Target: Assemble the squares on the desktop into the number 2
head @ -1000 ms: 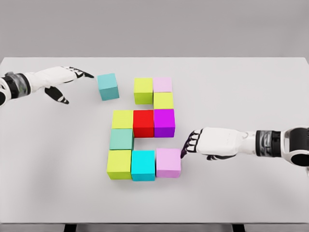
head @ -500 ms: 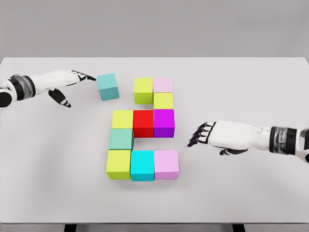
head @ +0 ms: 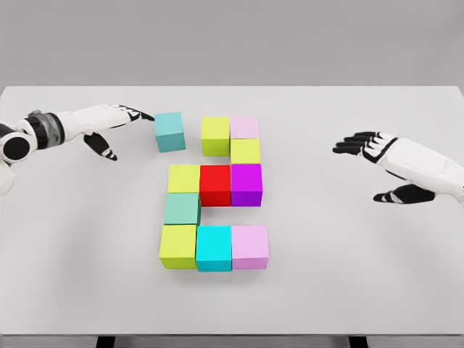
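Coloured cubes lie on the white table [head: 348,275]. A teal cube [head: 170,131] sits apart at the upper left, slightly skewed. My left hand [head: 134,116] is open, its fingertips touching that cube's left side. To its right stand a lime cube [head: 215,135] and a pale pink cube [head: 244,127], with a yellow-green cube [head: 245,151] below. The middle row is yellow-green [head: 184,178], red [head: 215,184], magenta [head: 246,183]. A green-teal cube [head: 181,209] links down to lime [head: 178,246], cyan [head: 214,247] and pink [head: 250,246]. My right hand [head: 362,148] hovers open at the right.
My left hand has pushed the teal cube rightward toward the lime cube. My right hand left the bottom pink cube, nudged left against the cyan one, and drew back up to the right.
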